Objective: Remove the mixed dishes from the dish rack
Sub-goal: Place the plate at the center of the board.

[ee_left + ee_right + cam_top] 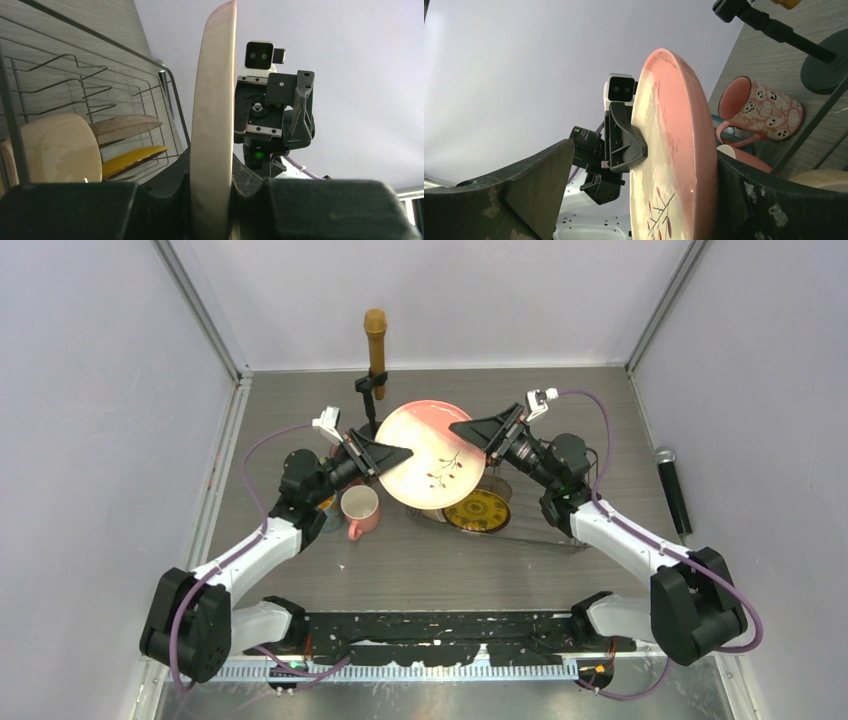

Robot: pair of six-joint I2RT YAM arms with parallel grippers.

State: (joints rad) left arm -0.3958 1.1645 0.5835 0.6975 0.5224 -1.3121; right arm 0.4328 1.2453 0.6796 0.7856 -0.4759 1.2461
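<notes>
Grey wood-grain counter (pixel 300 410) boxed in by pale walls carries one black wire dish rack (pixel 14 125), two pink mugs, one blue mug, and two microphones: a brown one (pixel 375 340) on a stand and a black one (pixel 672 488) lying flat. One large pink-and-cream plate (pixel 435 455) hangs in the air between the two end effectors. The left end effector (pixel 405 453) is pinched on the plate's rim, both fingers pressed against it. The right end effector (pixel 458 428) stands spread wide around the opposite rim, one finger well off the plate's face; whether the other touches its back I cannot tell. Below the plate and the right arm, the rack holds one cream bowl (pixel 55 147), one brownish bowl (pixel 125 127) and one small yellow plate (pixel 132 159). The mugs stand just beneath the left end effector. Both arms reach forward, forearms angled inward, wrists turned to face each other.
</notes>
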